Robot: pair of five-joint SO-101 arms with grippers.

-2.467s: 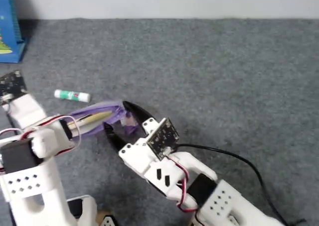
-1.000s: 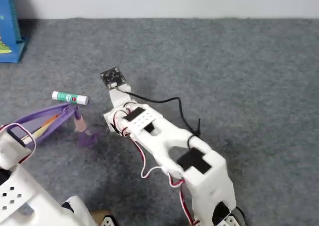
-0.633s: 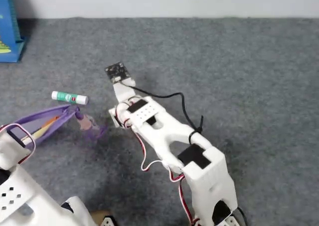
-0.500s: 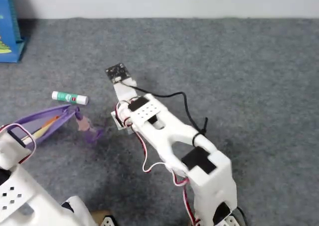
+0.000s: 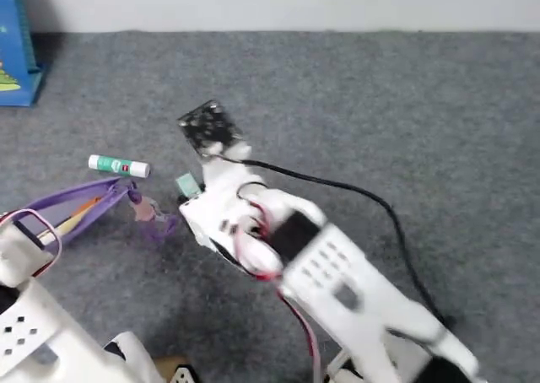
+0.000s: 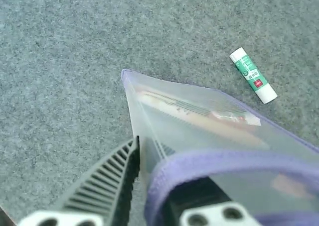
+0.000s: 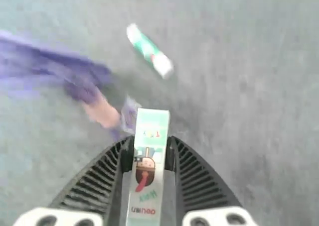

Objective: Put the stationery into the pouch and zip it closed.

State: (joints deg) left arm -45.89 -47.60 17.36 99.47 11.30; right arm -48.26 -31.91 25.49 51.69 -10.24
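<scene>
At the near-left of the grey counter, the left tool pinches one end of the pouch. The pouch is clear with purple trim, and a long pale item is already inside. Its other end, with the pinkish zip pull, points toward the right arm.

The right tool is clamped on a small green-and-white block, probably an eraser, held just beside the zip pull. The glue stick lies loose on the counter just beyond the pouch, not touching it.

Step in hand, by my reading: loading. Block about to go in, glue stick not yet picked up, zip apparently undone.

Next move calls for lining the block up with the mouth, which looks narrow and slack, with the left tool steadying the pouch. A miss would drop the block beside it.
</scene>
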